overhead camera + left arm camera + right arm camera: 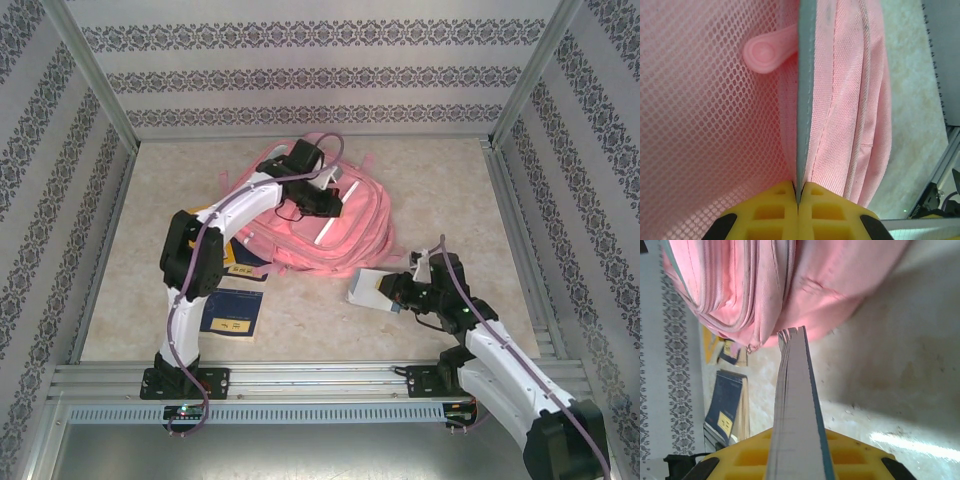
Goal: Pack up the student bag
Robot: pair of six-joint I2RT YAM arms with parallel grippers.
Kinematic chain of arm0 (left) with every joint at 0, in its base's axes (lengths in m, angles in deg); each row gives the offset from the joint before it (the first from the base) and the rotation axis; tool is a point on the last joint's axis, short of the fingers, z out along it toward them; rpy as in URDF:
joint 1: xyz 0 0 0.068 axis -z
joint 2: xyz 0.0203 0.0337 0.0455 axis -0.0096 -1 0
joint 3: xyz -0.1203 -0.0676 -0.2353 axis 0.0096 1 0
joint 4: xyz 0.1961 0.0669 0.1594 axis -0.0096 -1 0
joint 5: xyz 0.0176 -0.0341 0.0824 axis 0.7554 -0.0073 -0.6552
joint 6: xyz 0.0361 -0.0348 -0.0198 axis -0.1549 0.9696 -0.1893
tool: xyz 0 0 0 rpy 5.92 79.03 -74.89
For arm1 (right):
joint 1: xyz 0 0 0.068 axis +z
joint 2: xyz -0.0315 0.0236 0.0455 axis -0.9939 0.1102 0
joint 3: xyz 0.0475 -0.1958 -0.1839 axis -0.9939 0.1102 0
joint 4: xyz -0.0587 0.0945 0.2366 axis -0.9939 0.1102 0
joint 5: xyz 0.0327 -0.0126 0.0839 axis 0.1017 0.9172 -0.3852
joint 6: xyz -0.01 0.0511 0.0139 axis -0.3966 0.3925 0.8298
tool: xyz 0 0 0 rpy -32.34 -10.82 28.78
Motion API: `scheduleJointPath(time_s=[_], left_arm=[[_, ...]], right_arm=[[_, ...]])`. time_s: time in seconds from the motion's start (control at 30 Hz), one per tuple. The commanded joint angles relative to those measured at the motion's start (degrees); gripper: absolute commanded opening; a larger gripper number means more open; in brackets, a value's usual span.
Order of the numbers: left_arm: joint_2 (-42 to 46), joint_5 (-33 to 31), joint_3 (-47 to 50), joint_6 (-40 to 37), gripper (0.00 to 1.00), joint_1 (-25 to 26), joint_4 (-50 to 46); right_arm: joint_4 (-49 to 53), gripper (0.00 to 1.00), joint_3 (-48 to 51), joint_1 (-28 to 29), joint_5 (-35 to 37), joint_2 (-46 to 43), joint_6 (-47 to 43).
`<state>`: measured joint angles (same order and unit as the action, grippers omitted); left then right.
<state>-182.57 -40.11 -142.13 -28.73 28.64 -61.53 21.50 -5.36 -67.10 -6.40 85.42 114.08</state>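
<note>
left fingers (785, 200): shut on grey edge (805, 100) of pink fabric backpack (355, 240) (likely holding it open) | right fingers (752, 452): pinch thin white-paged notebook (792, 400) edge-on

No lettering can be read anywhere. The dark blue book (232, 312) on the table (450, 190) carries a yellow label (235, 326) with dark marks, too small to make out. A second book (243, 262), beside the student bag (350, 235), bears a yellow patch, its print likewise blurred

large pink fabric student bag (355, 232), lying flat mid-table, white trim stripe, mesh panel on one side
</note>
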Motion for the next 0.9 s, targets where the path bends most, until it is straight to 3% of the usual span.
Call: scheduleJointPath(time_s=[0.0,0.17,0.47,0.87], left_arm=[[7.0,0.4,-2.1,-1.1,0.0,-2.2,-3.2],[11.4,2.7,0.4,0.5,0.0,-3.8,-1.3],[15.5,8.8,3.6,2.5,0.0,-7.3,2.7],[17.6,16.4,3.5,8.0,0.0,-12.5,7.5]], right_arm=[[-0.4,0.06,-4.0,-0.7,4.4,-5.7,-0.1],[-4.1,0.04,-5.6,-1.7,8.8,-7.9,2.4],[-11.4,0.03,-12.0,-2.5,9.6,3.6,2.1],[-23.5,0.03,-13.0,-3.9,5.3,19.5,7.7]])
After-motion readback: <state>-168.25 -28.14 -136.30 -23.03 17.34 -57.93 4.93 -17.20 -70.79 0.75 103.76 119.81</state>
